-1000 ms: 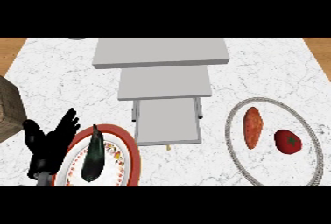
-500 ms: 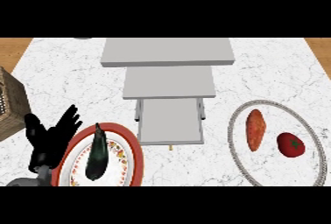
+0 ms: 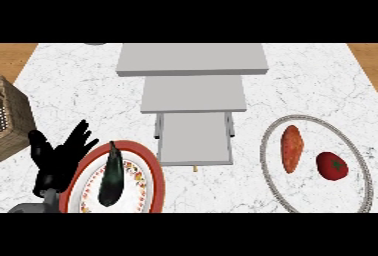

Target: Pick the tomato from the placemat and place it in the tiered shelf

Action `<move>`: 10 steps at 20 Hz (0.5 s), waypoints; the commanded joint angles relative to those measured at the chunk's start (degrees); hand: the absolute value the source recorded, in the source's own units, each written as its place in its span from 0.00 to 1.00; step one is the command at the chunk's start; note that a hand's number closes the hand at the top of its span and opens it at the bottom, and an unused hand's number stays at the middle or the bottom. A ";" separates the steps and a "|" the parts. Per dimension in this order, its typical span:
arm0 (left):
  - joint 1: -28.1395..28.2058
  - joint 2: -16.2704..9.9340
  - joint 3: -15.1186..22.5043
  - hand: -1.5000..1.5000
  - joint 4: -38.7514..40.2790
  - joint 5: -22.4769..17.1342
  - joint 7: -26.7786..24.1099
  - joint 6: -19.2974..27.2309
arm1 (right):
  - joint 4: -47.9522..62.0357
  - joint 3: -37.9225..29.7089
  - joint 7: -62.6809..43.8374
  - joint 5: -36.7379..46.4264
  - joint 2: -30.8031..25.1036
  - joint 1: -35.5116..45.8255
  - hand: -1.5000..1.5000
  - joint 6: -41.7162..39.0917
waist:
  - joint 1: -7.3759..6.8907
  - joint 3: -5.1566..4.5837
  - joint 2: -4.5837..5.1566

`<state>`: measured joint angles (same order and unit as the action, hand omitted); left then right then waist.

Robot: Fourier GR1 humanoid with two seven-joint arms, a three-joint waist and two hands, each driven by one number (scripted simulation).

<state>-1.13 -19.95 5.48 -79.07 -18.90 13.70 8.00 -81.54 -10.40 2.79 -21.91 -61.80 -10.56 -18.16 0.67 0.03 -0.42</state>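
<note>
One hand (image 3: 60,159) we see (the left) rests with fingers spread, holding nothing, while the tomato (image 3: 332,166) lies on the placemat (image 3: 270,150).

Bare marble table (image 3: 88,95) lies open between the grey three-tiered shelf (image 3: 193,95) at the centre and the oval grey-rimmed placemat (image 3: 275,165) toward the right edge. On the placemat, an orange sweet potato (image 3: 292,148) lies just beside the red tomato (image 3: 332,165), on its shelf side. A woven brown basket (image 3: 13,122) blocks the left edge. The red-rimmed patterned plate (image 3: 144,172) carrying a dark aubergine (image 3: 112,174) fills the near-left area, with the left hand (image 3: 60,155) at its outer rim.
</note>
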 commanded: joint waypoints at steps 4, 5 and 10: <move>-0.40 0.18 0.43 0.50 -0.32 1.22 1.84 -0.99 | -9.32 5.99 -18.95 7.30 3.09 5.27 0.00 10.59 | -1.22 -0.07 0.44; 1.01 -0.19 -1.28 0.50 0.30 -0.58 0.65 -2.65 | -11.73 6.84 -20.38 8.72 4.00 3.71 0.00 11.48 | -0.97 -0.08 0.38; -2.89 2.93 0.00 0.50 3.96 3.06 0.19 -0.46 | -13.54 11.81 -29.46 12.90 6.77 8.32 0.00 10.39 | -0.79 -0.06 0.51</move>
<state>-2.38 -18.82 5.12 -78.57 -17.51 14.42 7.11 -93.99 -1.99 -21.92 -13.24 -57.55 -4.22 -8.28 -0.28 0.09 -0.18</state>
